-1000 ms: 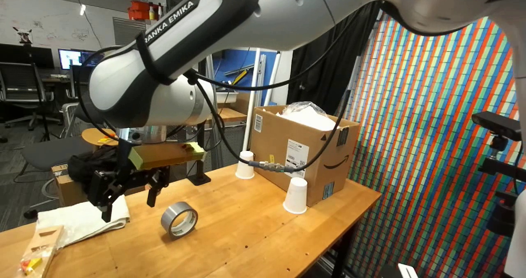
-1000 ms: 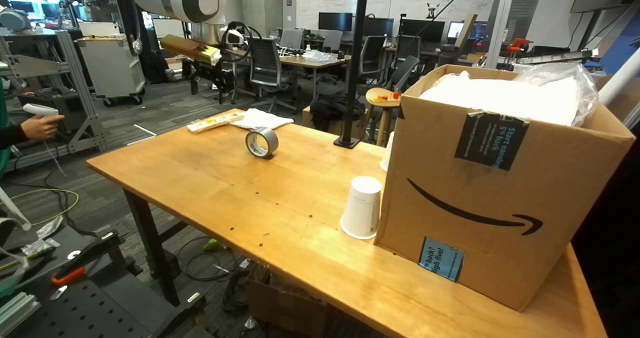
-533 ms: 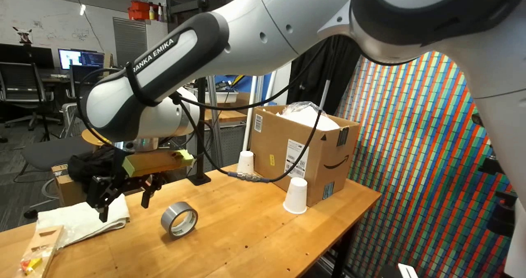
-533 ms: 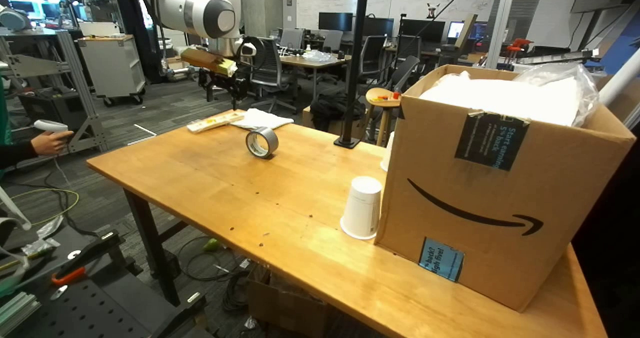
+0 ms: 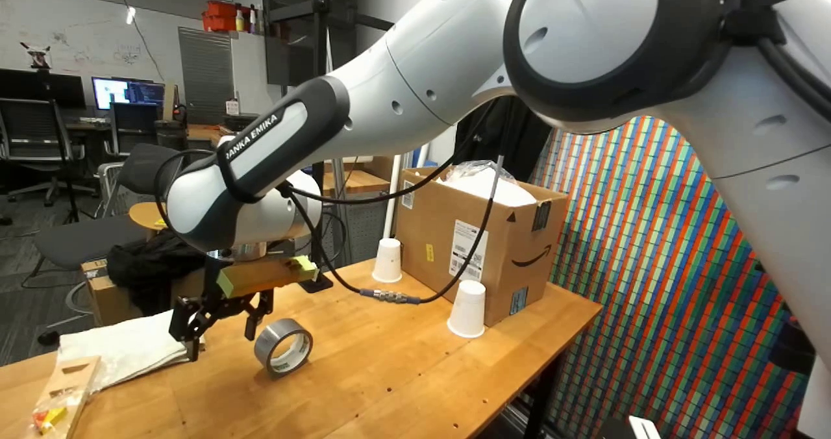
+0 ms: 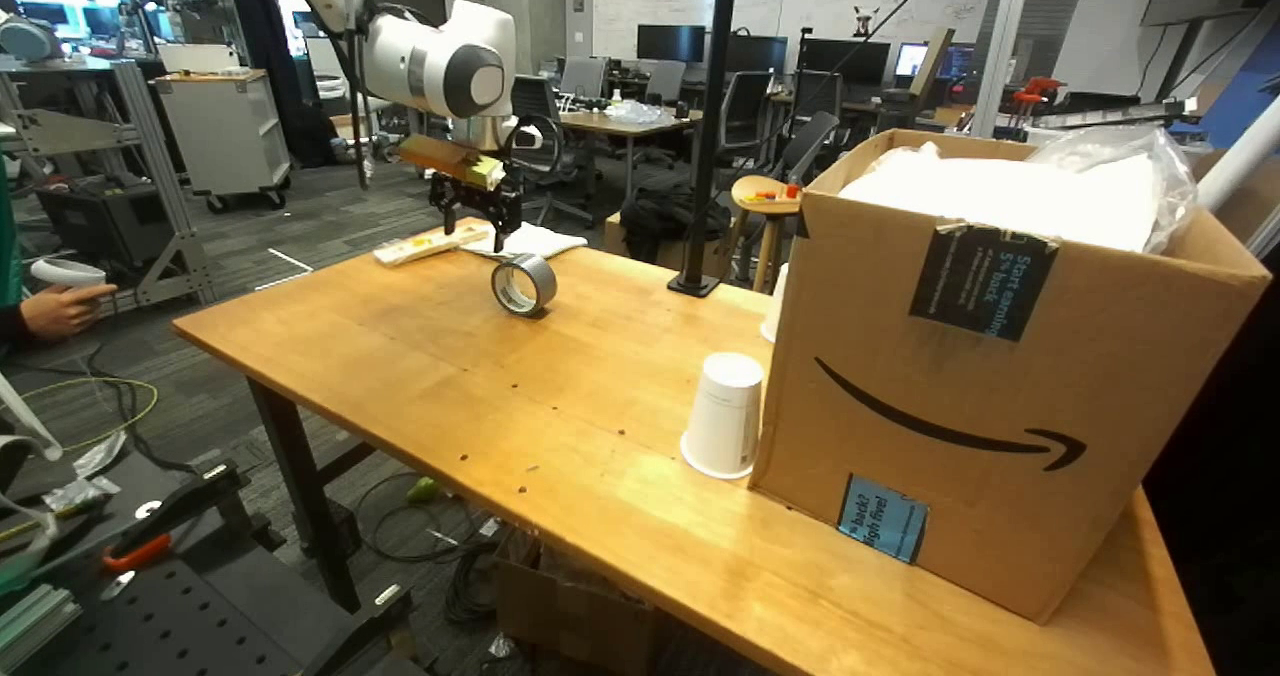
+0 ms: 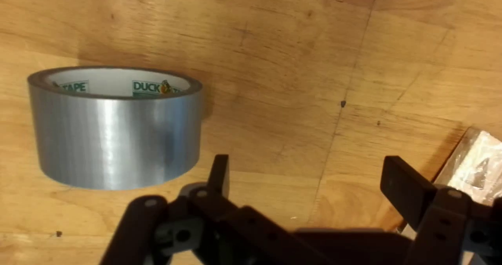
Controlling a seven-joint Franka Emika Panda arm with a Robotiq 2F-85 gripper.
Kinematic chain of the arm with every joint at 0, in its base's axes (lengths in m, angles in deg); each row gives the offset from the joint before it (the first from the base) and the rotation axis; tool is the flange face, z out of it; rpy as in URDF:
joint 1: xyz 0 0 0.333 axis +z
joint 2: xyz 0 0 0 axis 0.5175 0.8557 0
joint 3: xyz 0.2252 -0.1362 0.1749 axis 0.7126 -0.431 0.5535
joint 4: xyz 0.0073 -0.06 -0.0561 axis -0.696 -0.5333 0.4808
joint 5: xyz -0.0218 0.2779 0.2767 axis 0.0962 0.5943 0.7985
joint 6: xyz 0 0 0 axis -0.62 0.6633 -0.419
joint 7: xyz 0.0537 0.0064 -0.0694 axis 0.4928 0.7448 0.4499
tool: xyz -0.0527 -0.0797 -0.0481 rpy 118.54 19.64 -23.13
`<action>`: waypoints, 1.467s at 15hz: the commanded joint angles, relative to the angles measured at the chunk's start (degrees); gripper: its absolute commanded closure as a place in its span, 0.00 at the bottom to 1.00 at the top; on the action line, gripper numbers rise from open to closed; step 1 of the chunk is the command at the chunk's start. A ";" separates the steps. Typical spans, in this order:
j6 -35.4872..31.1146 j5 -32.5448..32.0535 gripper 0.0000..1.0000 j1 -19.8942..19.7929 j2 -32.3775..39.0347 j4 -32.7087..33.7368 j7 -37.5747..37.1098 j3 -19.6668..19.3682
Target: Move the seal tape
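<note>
While the arm [image 5: 419,91] reaches over the desk [image 5: 376,354], its jaws hang above the wood, pointing down and spread wide, with bare desk between them in the wrist view. A brown and yellow-green block [image 5: 260,276] sits on the arm above them. The tape [image 7: 117,139] stands on its rolled side just beside the jaws, apart from them, with its hollow facing sideways and DUCK printed inside its ring. It is nearer the long edge that bears the black post [image 6: 712,121] than the long edge opposite. The cloth [image 5: 123,345] lies folded by the corner where the post's edge meets the short edge at the tape's end, and the board [image 5: 74,380] lies beside the cloth near the short edge, with red and yellow pieces [image 5: 53,417] at one end. At the desk's other end stands the box [image 6: 985,381], open at the top, with white stuff [image 6: 1010,191] showing in it. A cup [image 5: 387,262] stands upside down beside the box near the edge with the post, and a second cup [image 5: 467,309], also upside down, stands just beside the box, farther from that edge and well apart from the tape
</note>
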 commanded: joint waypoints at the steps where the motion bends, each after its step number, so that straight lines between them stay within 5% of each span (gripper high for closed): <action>1: -1.25 0.39 0.00 -1.56 0.02 -0.63 1.32 0.16; 22: -2.14 0.98 0.00 -3.16 -3.63 -6.84 4.77 2.80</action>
